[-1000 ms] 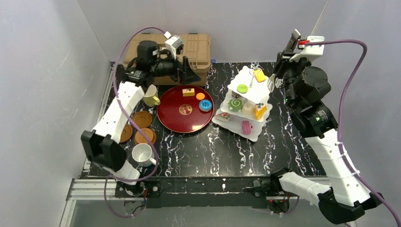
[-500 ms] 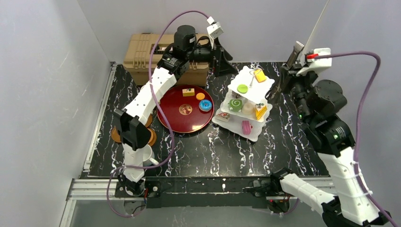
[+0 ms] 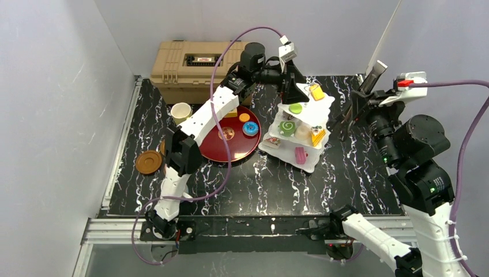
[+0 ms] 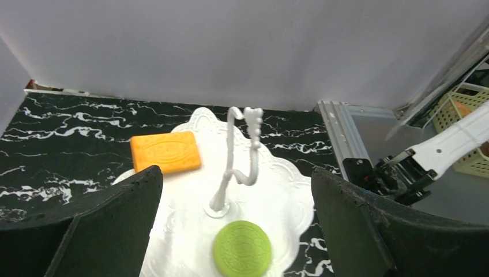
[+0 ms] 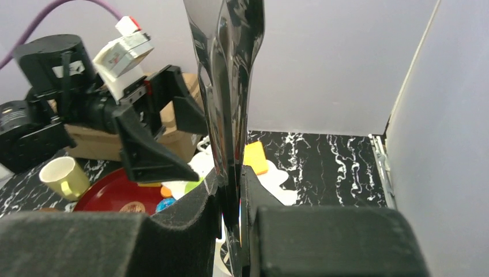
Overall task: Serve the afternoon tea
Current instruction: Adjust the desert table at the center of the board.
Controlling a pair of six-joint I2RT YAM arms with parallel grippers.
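1. Afternoon tea is spread over the black marbled table [image 3: 259, 179]: the white three-tier stand [image 3: 316, 112] stands right of centre, just beside the round dark-red tray [image 3: 207, 153].
2. On the stand's top tier lie an orange rectangular biscuit [image 4: 165, 152] and a green round biscuit [image 4: 242, 252], near the looped white handle [image 4: 242, 150].
3. The middle tier carries a green swirl cake [image 3: 286, 127], a pale round cake [image 3: 302, 131] and a yellow slice [image 3: 318, 136]; a pink cake [image 3: 300, 154] lies on the bottom tier.
4. The tray holds a blue doughnut [image 3: 250, 128], a small orange round [image 3: 244, 117] and a brown round [image 3: 226, 134]; a yellow piece [image 3: 232, 114] shows partly from under the left arm.
5. A pale-yellow mug [image 3: 181, 111] stands on the table left of the tray, in front of the tan case [image 3: 190, 66]. A brown saucer [image 3: 149, 162] lies nearer the left edge, well apart from the mug.
6. The left gripper [image 4: 236, 173] hovers above the top tier with its jaws spread wide, one on each side of the handle, holding nothing.
7. The right gripper [image 5: 232, 184] is raised to the right of the stand, apart from it. Its fingers are clenched on a thin dark glossy tool [image 5: 228, 69] that stands up between them; what kind of tool it is cannot be told.
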